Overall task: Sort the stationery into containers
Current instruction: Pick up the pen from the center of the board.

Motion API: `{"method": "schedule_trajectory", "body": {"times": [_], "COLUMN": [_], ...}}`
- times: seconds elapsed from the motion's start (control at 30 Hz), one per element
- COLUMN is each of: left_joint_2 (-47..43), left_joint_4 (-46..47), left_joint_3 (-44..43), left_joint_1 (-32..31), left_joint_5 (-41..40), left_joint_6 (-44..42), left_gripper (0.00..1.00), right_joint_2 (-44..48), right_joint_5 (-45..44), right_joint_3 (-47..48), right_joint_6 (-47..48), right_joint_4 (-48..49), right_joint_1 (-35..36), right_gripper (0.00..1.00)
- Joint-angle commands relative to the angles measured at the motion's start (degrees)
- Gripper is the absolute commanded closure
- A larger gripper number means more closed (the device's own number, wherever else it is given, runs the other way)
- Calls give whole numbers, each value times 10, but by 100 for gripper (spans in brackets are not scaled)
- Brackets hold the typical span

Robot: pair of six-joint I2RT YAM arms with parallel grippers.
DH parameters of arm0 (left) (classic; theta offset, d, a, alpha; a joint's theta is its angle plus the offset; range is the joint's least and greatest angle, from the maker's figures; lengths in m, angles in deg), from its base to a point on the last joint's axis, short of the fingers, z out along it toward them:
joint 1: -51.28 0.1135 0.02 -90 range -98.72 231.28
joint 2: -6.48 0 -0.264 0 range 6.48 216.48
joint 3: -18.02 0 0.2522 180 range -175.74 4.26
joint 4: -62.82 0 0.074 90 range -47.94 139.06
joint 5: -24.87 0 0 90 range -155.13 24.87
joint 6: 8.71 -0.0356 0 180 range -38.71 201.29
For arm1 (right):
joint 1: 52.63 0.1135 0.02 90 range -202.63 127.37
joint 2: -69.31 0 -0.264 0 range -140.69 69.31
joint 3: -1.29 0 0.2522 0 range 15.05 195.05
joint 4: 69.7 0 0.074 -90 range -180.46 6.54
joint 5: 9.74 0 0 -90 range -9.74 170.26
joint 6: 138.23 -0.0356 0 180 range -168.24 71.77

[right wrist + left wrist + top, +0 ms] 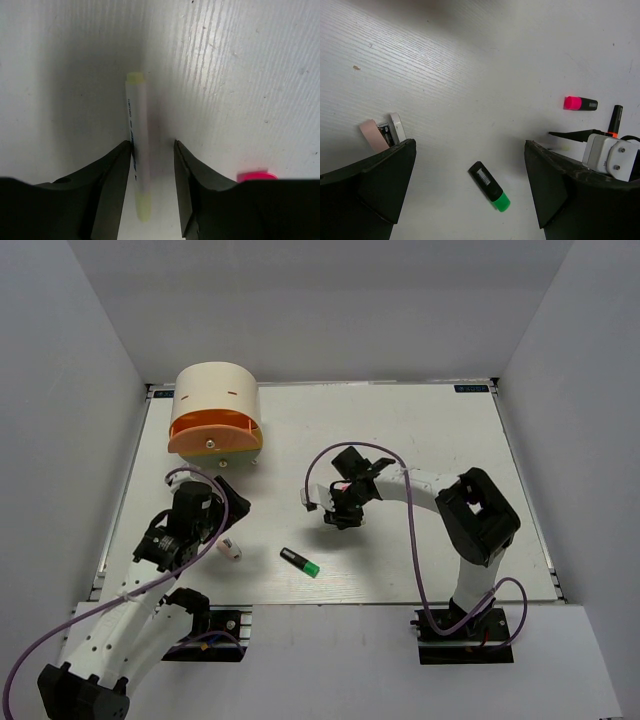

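Note:
A thin yellow-and-white pen (137, 150) lies on the table between the fingers of my right gripper (152, 145). The pen touches the left finger, and a gap separates it from the right finger, so the jaws are open and narrow. A pink-capped highlighter (580, 103) and an orange-capped one (615, 119) lie just beyond that gripper. My left gripper (470, 150) hovers wide open above a green-capped highlighter (489, 186), with the white-pink eraser (382, 134) beside its left finger. The cream organizer (215, 390) with its orange drawer (215, 432) stands at the back left.
The green-capped highlighter (300, 562) and the eraser (230, 550) lie near the table's front edge. White walls enclose the table on three sides. The right arm's cable (315, 475) loops above the table's middle.

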Motion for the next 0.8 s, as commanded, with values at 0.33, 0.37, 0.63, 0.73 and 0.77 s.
{"method": "schedule_trajectory", "body": {"times": [0.33, 0.37, 0.63, 0.73, 0.77], "left_joint_2": [0, 0, -5, -17, -17], "left_joint_4": [22, 22, 65, 88, 88], "left_joint_3": [12, 19, 45, 60, 67], "left_joint_1": [1, 1, 1, 1, 1], "left_joint_5": [2, 2, 35, 49, 54], "left_joint_6": [16, 21, 21, 21, 21], "left_gripper": [1, 1, 1, 1, 1], "right_joint_2": [28, 33, 74, 64, 59], "right_joint_5": [-76, -73, 14, 42, 57], "right_joint_3": [-74, -72, 77, 190, 211], "right_joint_6": [16, 14, -35, -57, -77], "right_joint_4": [36, 31, -62, -87, -95], "right_joint_1": [12, 9, 6, 7, 5], "right_gripper": [81, 84, 100, 100, 100]}}
